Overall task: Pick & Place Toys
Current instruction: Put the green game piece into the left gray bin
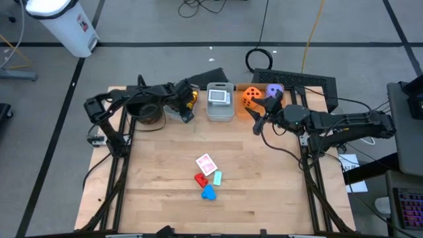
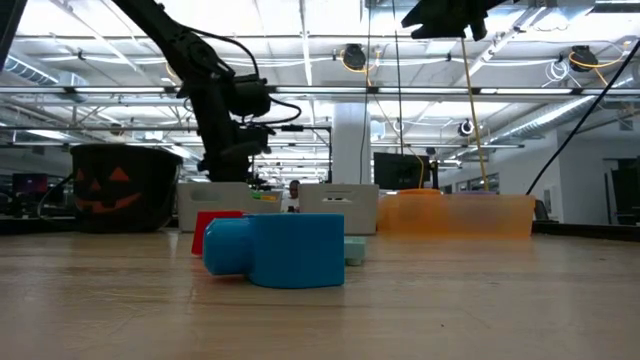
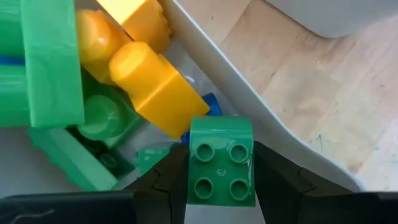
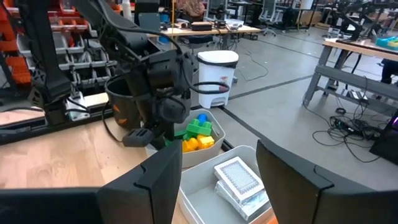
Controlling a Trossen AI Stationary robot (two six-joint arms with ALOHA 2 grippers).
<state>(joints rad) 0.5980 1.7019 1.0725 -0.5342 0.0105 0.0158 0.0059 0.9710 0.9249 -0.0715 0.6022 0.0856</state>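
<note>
The left gripper (image 3: pixel 221 186) grasps a green block (image 3: pixel 221 163) above the bin (image 3: pixel 249 93) at upper centre, while the right gripper (image 4: pixel 214 177) waits released.

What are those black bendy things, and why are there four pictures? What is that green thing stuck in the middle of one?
Those are two robot arms, each ending in a pincer with two fingers. It tidies toys into boxes.

One picture looks straight down from above the wooden table. One looks level across the table top. The other two come from small cameras on each arm's wrist.

The left pincer is shut on a green block, holding it just above a clear bin that already has green and yellow blocks inside. The right pincer is open and holds nothing, near the orange tray with an orange die and a purple die.

Between them a second bin holds card packs. In the middle of the table lie a playing card, a red block and a blue block. A black pumpkin pot stands at the back left.
</note>
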